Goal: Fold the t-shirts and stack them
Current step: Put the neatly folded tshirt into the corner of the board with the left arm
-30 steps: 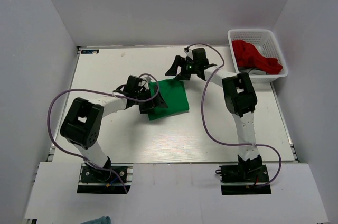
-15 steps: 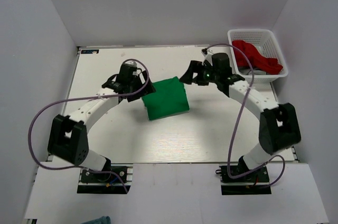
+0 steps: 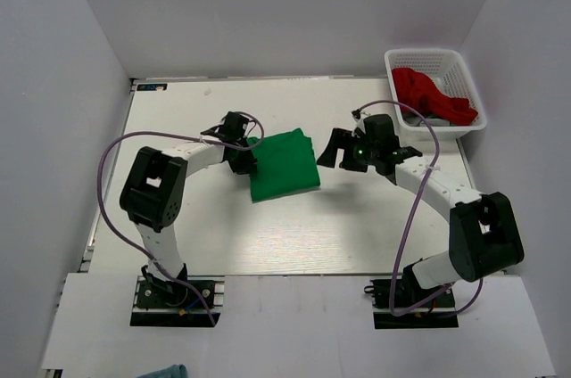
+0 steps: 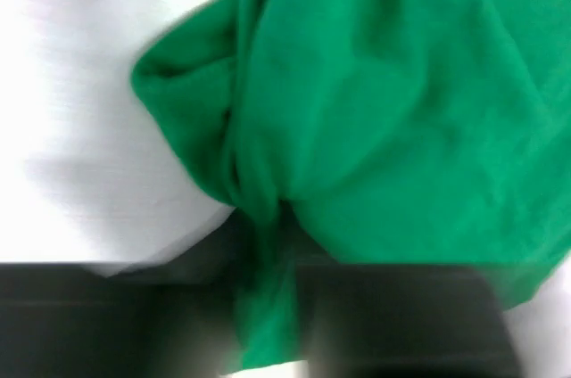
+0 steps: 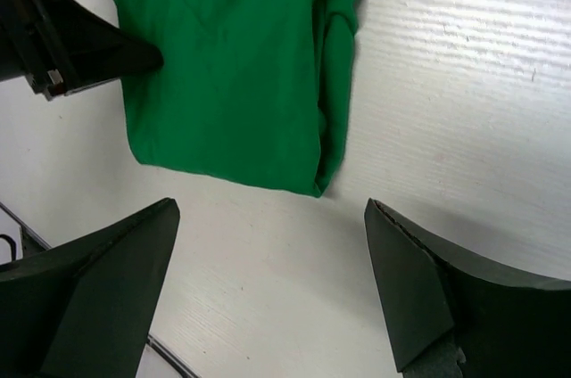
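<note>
A folded green t-shirt (image 3: 285, 166) lies near the middle of the white table (image 3: 294, 235), flanked by two robot arms. The left gripper (image 3: 244, 153) sits at the shirt's left edge. Its wrist camera, though blurred, shows a pleat of green cloth gathered and running down between the closed dark fingers, so it appears pinched onto that fold. The right gripper (image 5: 269, 217) is raised above the table just beside the shirt's right edge with its jaws spread wide and nothing between them. From its wrist view the two dark fingers (image 5: 98, 280) frame bare table next to the shirt, apart from the cloth. The same view shows a doubled fold running along one side of the shirt, with the left gripper's fingertip touching the opposite side. A red t-shirt (image 3: 430, 93) lies crumpled and unfolded in a white basket (image 3: 424, 53) at the table's far right corner (something grey shows beneath it, too small to identify), well apart from the green one.
</note>
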Robot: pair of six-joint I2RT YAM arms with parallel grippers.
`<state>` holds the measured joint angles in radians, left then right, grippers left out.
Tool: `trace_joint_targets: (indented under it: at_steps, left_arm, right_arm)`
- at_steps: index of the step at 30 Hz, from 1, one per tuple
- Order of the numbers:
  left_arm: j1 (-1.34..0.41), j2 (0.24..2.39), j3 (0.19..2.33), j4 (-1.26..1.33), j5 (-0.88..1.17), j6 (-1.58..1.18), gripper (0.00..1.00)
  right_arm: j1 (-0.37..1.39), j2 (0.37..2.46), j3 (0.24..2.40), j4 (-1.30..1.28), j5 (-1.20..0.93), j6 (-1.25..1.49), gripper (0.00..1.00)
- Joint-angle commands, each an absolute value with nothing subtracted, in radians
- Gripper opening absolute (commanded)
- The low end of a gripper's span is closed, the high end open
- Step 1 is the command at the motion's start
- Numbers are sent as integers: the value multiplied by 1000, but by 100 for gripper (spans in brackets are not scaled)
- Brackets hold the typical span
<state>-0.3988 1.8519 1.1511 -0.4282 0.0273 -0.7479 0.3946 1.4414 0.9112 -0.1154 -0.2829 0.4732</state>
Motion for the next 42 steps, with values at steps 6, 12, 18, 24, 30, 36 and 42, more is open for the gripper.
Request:
trace_joint_targets:
  at_steps: [6,12,18,24,30,36,42]
  left_arm:
    - [-382,1965,1350,-579,-107,-631,0]
    - [-373,2075,1660,-782,-467,-405,0]
    - [-256,2123,1740,-795,-698,-255,0]
    - [-100,2154,1785,-635,-676,-74,0]
    - [35,2293,1940,-542,-675,64,0]
    - [116,2459,2164,-551,-647,98,0]
    - [153,2482,2192,-517,-594,107,0]
  right_arm:
    - [373,1408,841,-143,-253,468,90]
    - [364,1417,815,-175,-207,436,90]
    - [356,1454,848,-207,-204,425,90]
    - [348,1505,908,-186,-212,416,90]
    - [339,1580,986,-183,-203,413,90]
    - [330,1663,1051,-198,-183,410,90]
    - [330,1697,1086,-198,-212,414,90]
